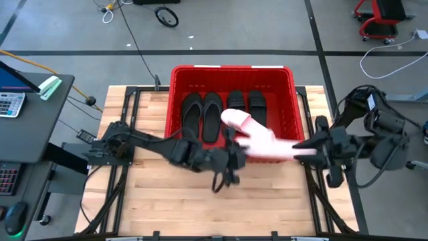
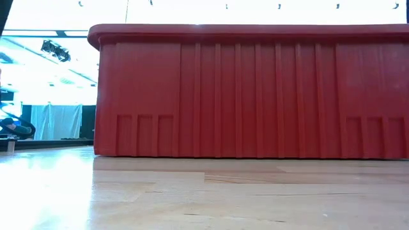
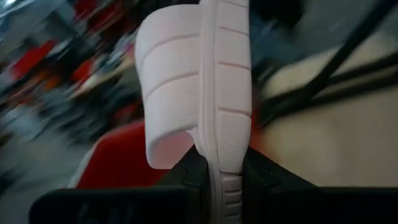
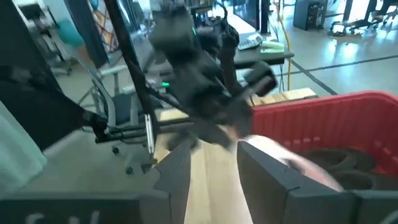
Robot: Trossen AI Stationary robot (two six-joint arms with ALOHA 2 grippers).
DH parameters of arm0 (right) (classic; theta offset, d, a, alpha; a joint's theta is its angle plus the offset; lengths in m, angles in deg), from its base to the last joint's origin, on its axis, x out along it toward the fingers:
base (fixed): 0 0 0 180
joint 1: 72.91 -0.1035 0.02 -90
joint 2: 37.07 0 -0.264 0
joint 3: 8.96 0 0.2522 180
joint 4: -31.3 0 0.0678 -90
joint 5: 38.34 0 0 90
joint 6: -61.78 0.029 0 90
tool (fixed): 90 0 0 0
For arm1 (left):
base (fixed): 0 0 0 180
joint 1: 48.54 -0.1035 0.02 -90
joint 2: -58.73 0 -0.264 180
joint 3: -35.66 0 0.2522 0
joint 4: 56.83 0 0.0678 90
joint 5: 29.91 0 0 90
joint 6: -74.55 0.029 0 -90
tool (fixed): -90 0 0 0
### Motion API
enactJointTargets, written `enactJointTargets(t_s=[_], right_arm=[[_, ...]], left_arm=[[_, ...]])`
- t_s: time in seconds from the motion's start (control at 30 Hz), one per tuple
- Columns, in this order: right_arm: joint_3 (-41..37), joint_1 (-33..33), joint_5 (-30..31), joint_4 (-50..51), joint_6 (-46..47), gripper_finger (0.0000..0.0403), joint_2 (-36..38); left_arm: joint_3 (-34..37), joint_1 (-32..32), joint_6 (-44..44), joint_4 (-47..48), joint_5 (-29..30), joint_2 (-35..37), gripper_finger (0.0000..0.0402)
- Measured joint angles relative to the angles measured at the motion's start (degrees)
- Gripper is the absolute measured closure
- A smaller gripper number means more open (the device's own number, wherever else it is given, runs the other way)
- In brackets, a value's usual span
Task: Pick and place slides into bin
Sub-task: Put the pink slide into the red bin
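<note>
The red bin (image 1: 231,68) stands at the table's far middle; its near wall fills the low view (image 2: 255,96). Two black flip-flops (image 1: 202,114) and two black slides (image 1: 246,102) lie on its floor. My left gripper (image 1: 232,152) is at the bin's near rim, shut on a pale pink slide (image 1: 235,120) that reaches out over the bin. The pink slide's far end is over the bin's near right part, beside my right gripper (image 1: 309,148). That gripper is open with nothing between its fingers (image 4: 214,168), and the pink slide (image 4: 298,165) shows just outside one finger. My left gripper pinches the pink slide's sole by its edge (image 3: 225,155) between its two fingers, at one end of the sole. The slide stands on edge and runs straight out from the fingers, its wide strap (image 3: 168,87) to one side. It is lifted clear, above the bin (image 3: 118,162). My right gripper: I cannot tell whether it touches the pink slide.
Bare wooden table top (image 1: 221,207) lies between the bin and the table's near edge. Dark frame rails (image 1: 127,134) run along the table's left and right sides. A desk with a calculator (image 1: 10,104) stands off the table at the left.
</note>
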Motion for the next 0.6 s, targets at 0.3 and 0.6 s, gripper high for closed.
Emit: enactJointTargets(t_s=[0.3,0.6], right_arm=[[0.00,0.23,0.23,-2.47,-8.27,0.0266,1.95],[-0.04,1.00,1.19,-1.43,-15.16,0.0268,1.23]], left_arm=[[0.11,-7.54,-7.24,14.69,13.47,-0.10,0.0348],[0.31,-13.23,-6.89,16.89,12.89,-8.30,0.0348]])
